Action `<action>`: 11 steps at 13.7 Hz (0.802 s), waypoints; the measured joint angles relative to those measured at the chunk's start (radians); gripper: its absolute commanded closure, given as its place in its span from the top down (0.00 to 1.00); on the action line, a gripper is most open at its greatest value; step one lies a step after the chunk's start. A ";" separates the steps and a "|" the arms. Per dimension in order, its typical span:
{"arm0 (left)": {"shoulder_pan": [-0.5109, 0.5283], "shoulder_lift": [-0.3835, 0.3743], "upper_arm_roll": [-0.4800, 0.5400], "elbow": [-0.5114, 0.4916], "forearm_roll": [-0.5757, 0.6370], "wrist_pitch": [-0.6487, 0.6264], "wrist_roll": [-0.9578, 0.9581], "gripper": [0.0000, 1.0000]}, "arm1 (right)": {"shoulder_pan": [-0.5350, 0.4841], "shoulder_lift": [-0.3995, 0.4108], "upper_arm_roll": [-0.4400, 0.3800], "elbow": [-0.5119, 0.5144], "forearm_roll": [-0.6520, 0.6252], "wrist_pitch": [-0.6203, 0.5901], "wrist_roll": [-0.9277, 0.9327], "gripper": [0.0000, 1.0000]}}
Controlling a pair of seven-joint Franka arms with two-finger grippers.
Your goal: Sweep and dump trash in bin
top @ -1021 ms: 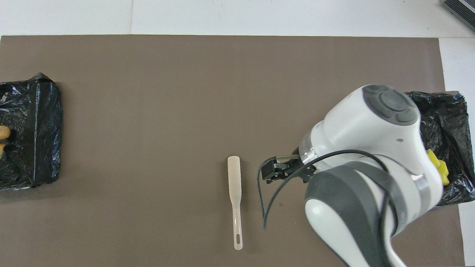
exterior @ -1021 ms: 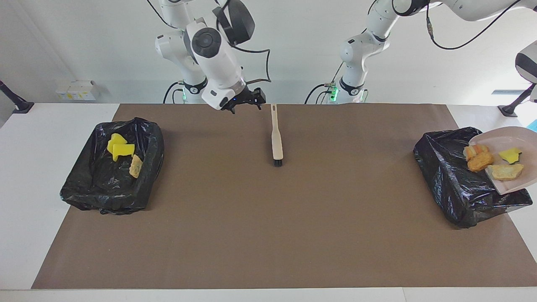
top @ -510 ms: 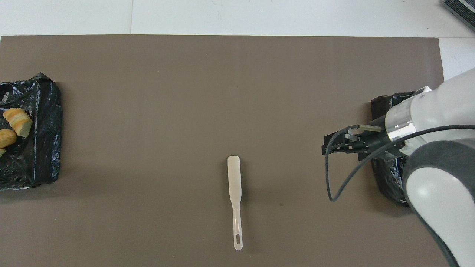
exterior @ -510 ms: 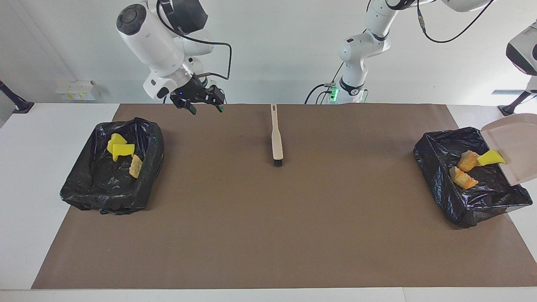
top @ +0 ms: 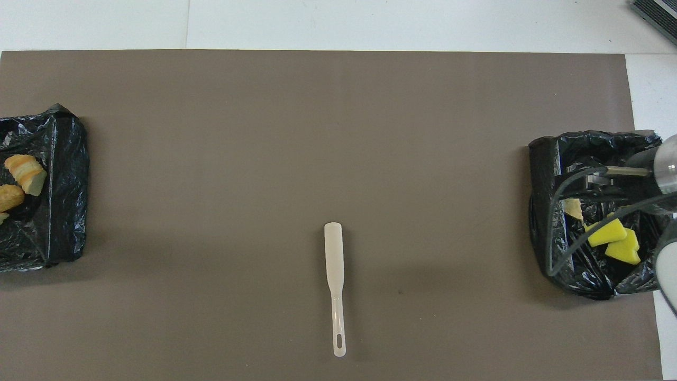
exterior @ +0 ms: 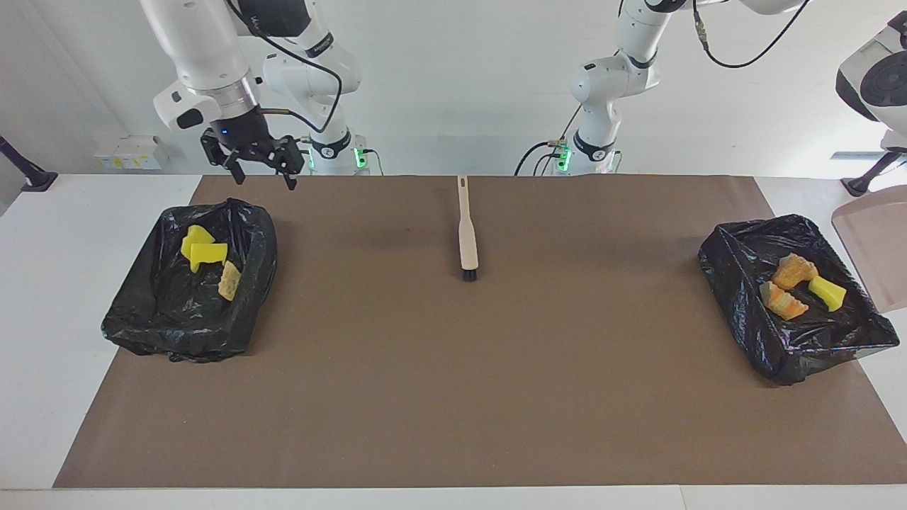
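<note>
Trash lies in two black-bagged bins. The bin [exterior: 737, 283] at the left arm's end holds two bread bits [exterior: 793, 270] and a yellow sponge chunk [exterior: 827, 292]. A pale dustpan [exterior: 875, 248] hangs tilted and empty just past that bin, at the view's edge. The left gripper is out of view, and the left arm's wrist [exterior: 875, 78] shows above the pan. The bin [exterior: 142, 333] at the right arm's end holds yellow sponge pieces [exterior: 202, 251] and a bread bit [exterior: 229, 281]. My right gripper [exterior: 262, 172] hovers open and empty over that bin.
A beige brush [exterior: 466, 234] lies on the brown mat [exterior: 453, 389] midway between the bins, with its handle toward the robots and its dark bristles pointing away. Small white boxes [exterior: 127, 152] stand at the right arm's end of the table.
The dustpan tipped up and drew back, and its trash slid into the bin at the left arm's end. The right gripper swung from beside the brush over to the other bin.
</note>
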 measured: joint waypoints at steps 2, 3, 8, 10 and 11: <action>0.000 0.000 -0.005 0.000 -0.020 -0.002 -0.003 0.00 | -0.042 0.002 -0.044 -0.001 -0.001 -0.003 -0.074 1.00; 0.000 0.000 -0.009 -0.001 -0.045 -0.014 -0.003 0.00 | -0.046 0.002 -0.068 -0.004 -0.002 -0.006 -0.082 1.00; -0.002 0.000 -0.098 -0.003 -0.285 -0.192 -0.007 0.00 | -0.041 -0.002 -0.113 -0.015 -0.002 -0.030 -0.084 1.00; -0.003 -0.001 -0.147 -0.005 -0.384 -0.256 -0.031 0.00 | -0.041 -0.003 -0.116 -0.016 -0.002 -0.030 -0.084 1.00; -0.007 -0.001 -0.164 -0.006 -0.428 -0.284 -0.055 0.00 | -0.037 -0.003 -0.118 -0.016 -0.002 -0.030 -0.084 1.00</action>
